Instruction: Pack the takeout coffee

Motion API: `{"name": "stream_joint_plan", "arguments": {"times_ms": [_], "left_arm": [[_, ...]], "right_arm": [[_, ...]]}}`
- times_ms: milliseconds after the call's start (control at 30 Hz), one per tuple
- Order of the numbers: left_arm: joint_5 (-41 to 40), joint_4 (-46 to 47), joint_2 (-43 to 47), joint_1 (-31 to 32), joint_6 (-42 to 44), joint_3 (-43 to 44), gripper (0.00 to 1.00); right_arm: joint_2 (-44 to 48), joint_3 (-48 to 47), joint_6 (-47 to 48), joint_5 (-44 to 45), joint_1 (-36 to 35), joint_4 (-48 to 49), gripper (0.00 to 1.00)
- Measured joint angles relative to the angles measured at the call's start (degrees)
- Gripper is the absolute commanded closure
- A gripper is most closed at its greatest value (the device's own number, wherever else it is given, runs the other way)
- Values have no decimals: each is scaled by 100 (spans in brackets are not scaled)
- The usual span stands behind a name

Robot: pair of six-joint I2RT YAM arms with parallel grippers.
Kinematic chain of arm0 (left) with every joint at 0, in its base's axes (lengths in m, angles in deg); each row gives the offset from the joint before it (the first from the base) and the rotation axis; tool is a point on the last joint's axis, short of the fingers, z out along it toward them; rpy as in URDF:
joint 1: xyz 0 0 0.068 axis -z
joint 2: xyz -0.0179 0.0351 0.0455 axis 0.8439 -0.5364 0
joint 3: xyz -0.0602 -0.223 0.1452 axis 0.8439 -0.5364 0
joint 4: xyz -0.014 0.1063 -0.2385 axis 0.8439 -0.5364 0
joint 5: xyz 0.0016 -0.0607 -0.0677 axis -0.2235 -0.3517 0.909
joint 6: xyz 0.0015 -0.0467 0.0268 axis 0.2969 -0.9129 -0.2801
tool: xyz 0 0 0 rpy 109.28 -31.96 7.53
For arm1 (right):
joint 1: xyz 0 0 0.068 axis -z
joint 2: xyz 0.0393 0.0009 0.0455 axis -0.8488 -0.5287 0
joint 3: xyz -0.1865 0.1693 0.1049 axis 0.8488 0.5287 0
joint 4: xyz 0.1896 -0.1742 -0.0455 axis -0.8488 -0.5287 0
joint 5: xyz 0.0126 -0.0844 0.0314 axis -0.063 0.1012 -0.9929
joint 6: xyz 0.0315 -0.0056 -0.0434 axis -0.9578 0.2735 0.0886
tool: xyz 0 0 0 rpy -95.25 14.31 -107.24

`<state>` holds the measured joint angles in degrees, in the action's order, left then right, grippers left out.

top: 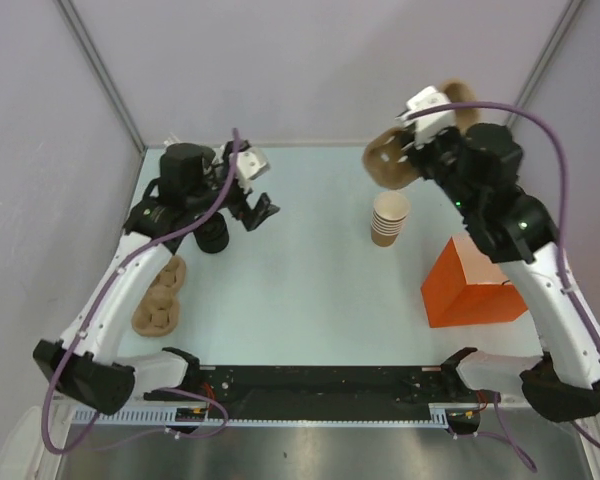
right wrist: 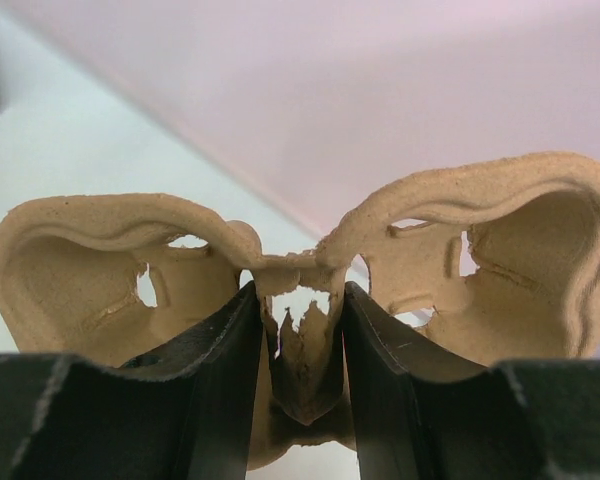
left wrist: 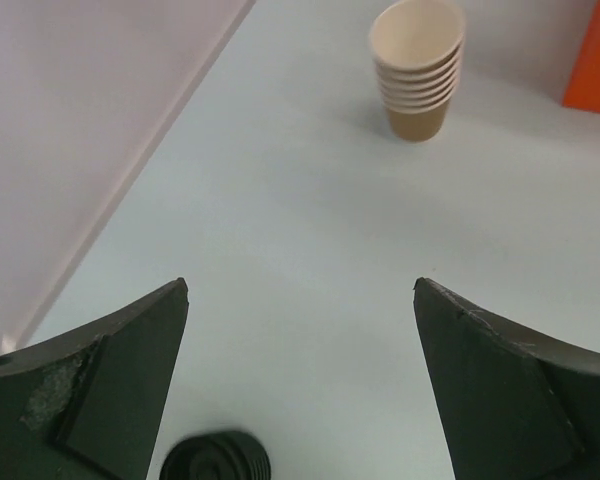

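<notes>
No takeout coffee, a lidded cup, shows in any view. My right gripper (top: 412, 150) (right wrist: 300, 295) is shut on the centre web of a tan pulp cup carrier (top: 385, 162) (right wrist: 100, 270) and holds it in the air at the back right. A cup well of the carrier spreads to each side of the fingers. My left gripper (top: 263, 212) (left wrist: 300, 288) hangs wide open over the left of the table with nothing between its fingers. A stack of black lids (top: 212, 236) (left wrist: 215, 460) sits just below it. A stack of lidless tan cups (top: 388, 220) (left wrist: 417, 65) stands mid-table.
An orange box (top: 470, 285) (left wrist: 595, 60) stands at the right, next to my right arm. A second pulp carrier (top: 158, 300) lies flat near the left edge, beside my left arm. Pale walls close in the back and sides.
</notes>
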<state>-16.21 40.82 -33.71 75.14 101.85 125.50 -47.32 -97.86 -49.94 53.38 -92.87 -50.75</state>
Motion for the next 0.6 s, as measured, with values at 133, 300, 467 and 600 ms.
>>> {"name": "stream_joint_plan", "arguments": {"times_ms": [133,300,467,600], "left_arm": [[-212,-138,-859,1058,199,940,0],[-363,-315,-2094,2334,354,2181,1],[-667,-435,-3346,3185,463,3521,1],[-809,-374,-4170,3788,474,4459,0]], "right_arm": [[570,81,48,422,767,164,59],[1222,155,122,748,1635,254,59],[1576,157,212,1255,2295,455,59],[1797,208,334,1687,2697,662,59]]}}
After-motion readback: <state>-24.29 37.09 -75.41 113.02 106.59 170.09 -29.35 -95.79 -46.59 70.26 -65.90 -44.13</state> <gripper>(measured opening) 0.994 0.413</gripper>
